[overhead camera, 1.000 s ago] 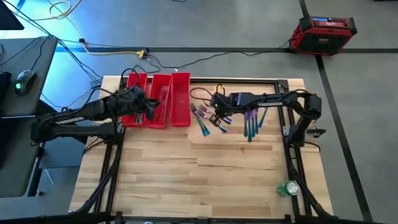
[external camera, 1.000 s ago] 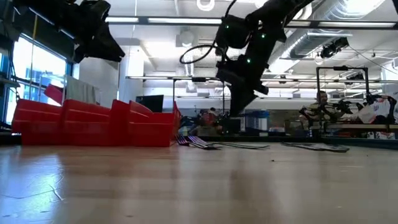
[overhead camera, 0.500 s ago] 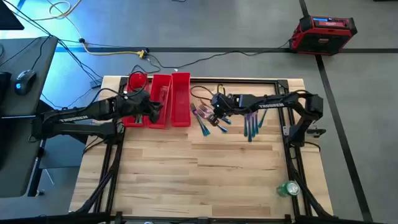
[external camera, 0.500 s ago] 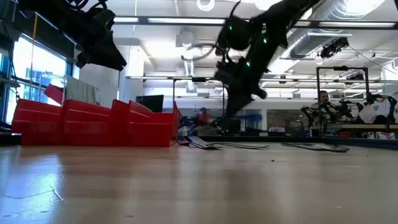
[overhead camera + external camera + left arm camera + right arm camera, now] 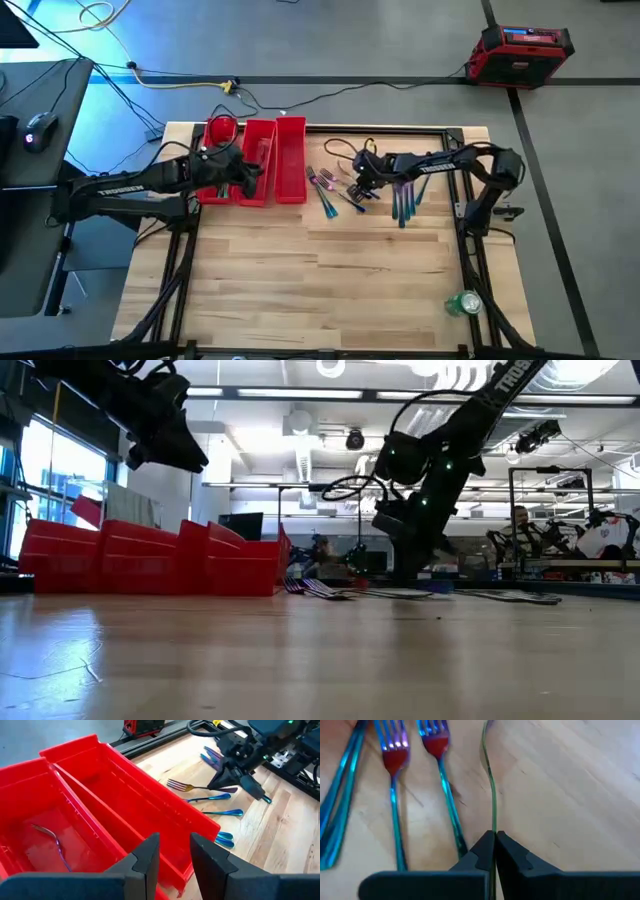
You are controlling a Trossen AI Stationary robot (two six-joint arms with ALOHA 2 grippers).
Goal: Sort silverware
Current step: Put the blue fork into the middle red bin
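Over the wooden table (image 5: 300, 270), the right gripper (image 5: 494, 851) reaches low, fingers pinching one fork (image 5: 490, 775) edge-on.

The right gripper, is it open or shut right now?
Shut. The right gripper pinches a thin utensil edge-on between its fingertips, no gap showing.

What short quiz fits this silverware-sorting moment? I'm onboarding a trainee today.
1. True or false: the left gripper is clamped on a spoon.
2. The right gripper is: A) wide open, B) shut on the gold-handled fork, C) out of every view.
3. Fill in: a lone fork already lies inside the red ____.

Key: 1 false, it hangs open and empty above the tray. 2 B. 3 tray.
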